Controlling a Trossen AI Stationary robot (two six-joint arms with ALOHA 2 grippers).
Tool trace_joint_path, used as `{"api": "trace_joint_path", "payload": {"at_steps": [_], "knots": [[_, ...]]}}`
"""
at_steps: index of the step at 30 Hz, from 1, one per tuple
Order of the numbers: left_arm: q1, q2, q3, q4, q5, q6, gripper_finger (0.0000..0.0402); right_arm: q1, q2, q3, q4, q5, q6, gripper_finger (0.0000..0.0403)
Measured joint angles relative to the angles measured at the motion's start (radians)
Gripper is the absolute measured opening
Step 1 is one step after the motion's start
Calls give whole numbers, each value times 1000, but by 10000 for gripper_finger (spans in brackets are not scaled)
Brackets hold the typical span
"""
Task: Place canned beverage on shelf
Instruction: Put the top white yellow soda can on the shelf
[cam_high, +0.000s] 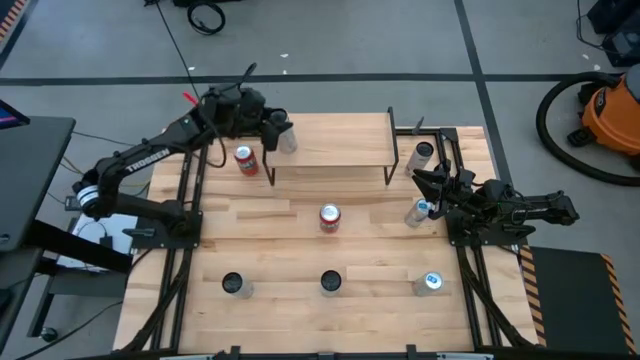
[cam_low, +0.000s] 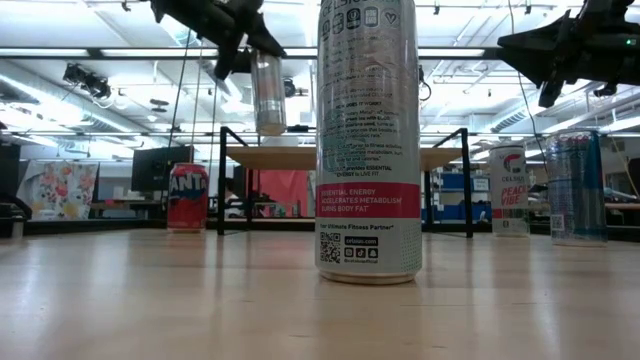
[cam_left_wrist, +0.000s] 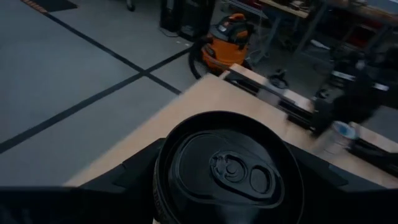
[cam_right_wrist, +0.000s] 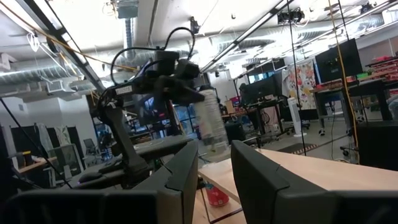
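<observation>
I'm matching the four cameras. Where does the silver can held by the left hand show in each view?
High view: silver can at the shelf's left end.
Low view: hanging upper left, above the shelf.
Left wrist view: its dark top fills the bottom centre.
Right wrist view: centre, under the left hand.
Shared landmark: the shelf.

A black-topped can (cam_left_wrist: 229, 171) sits between the left end effector's fingers (cam_left_wrist: 134, 168), above the wooden shelf (cam_left_wrist: 205, 102).

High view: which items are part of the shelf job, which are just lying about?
In play:
- silver can, held by left gripper
- shelf

Lying about:
- red cans
- front-row cans
- orange vacuum
- right gripper, empty, beside a blue-topped can
</observation>
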Motion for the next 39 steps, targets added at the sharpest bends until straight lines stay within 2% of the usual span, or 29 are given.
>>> {"api": "trace_joint_path", "payload": {"at_steps": [8,18,30,39], "knots": [[93,100,90,-26,34,45,262,0,0,0,0,0,0,107],[153,202,165,-31,84,72,262,0,0,0,0,0,0,107],[209,212,180,-31,85,82,262,0,0,0,0,0,0,107],[211,250,180,-26,84,82,262,0,0,0,0,0,0,107]]}}
